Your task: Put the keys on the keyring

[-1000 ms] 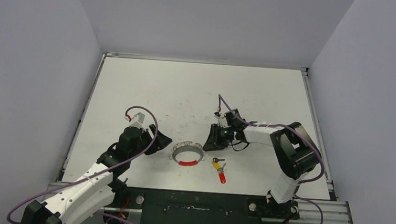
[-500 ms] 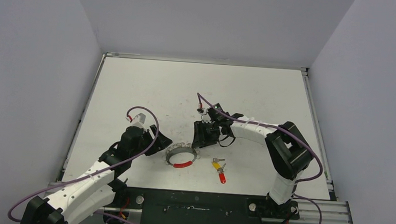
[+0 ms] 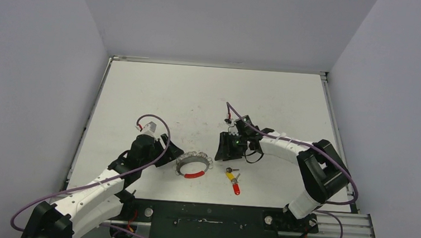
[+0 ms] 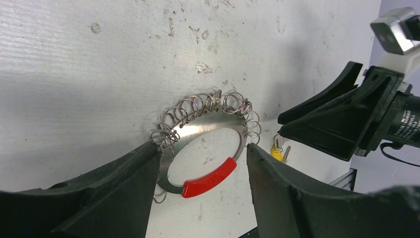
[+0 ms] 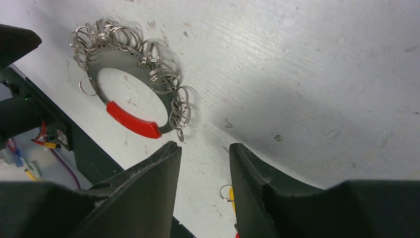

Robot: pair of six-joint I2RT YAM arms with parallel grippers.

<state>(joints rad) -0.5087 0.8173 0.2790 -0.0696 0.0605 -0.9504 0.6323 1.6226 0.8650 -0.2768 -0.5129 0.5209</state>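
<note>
Seen from above, the right pincer (image 3: 224,148) has drawn back to the right from where it stood half a second ago, close against the keyring (image 3: 185,162). It is now just off the loop's far right side, and its jaws stand wider than they did a second ago. Since that first picture the keyring has slid slightly to the left and nearer, and the left pincer (image 3: 175,154) now sits by its left edge. The keys (image 3: 232,179) lie where they were on the surface (image 3: 198,96), just right of the loop. In the left wrist view, the left pincer (image 4: 203,146) is released and spread wide, holding nothing. The keyring (image 4: 208,126) lies flat, framed between its two fingers, with its red sleeve (image 4: 208,179) on the near arc. Whether the fingertips touch the loop's rim I cannot tell. The right pincer (image 4: 280,126) hangs beyond, with the yellow-headed key (image 4: 276,152) below its tip. In the right wrist view, the right pincer (image 5: 204,146) is released with a moderate gap, empty and clear of the keyring (image 5: 130,119), which lies to its upper left. A sliver of the keys (image 5: 229,196) shows between its fingers.
</note>
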